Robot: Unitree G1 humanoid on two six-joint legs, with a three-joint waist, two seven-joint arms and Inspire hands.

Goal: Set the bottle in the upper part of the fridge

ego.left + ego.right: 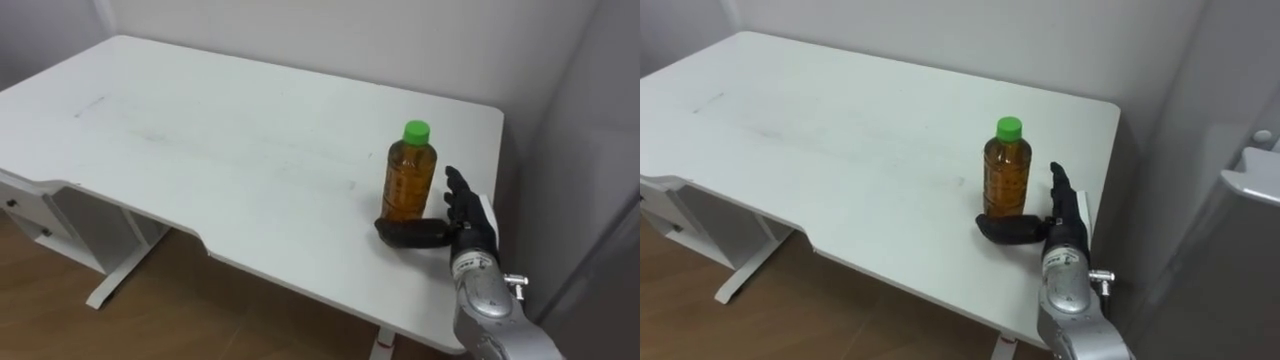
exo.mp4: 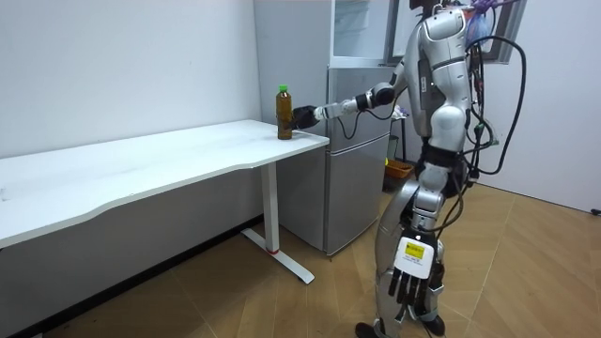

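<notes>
We are losing the foot of the bottle (image 1: 408, 180) behind the dark thumb of the right hand (image 1: 468, 222), so we cannot tell whether they are touching. The fingers are standing straight just beside the bottle, spread wide from the thumb and not closing on it. The bottle is standing upright near the right edge of the table (image 1: 200, 140), showing amber liquid and a green cap. The left hand (image 2: 409, 282) is hanging by the thigh with its fingers relaxed. The fridge (image 2: 362, 188) is being cut off at the room view's top.
</notes>
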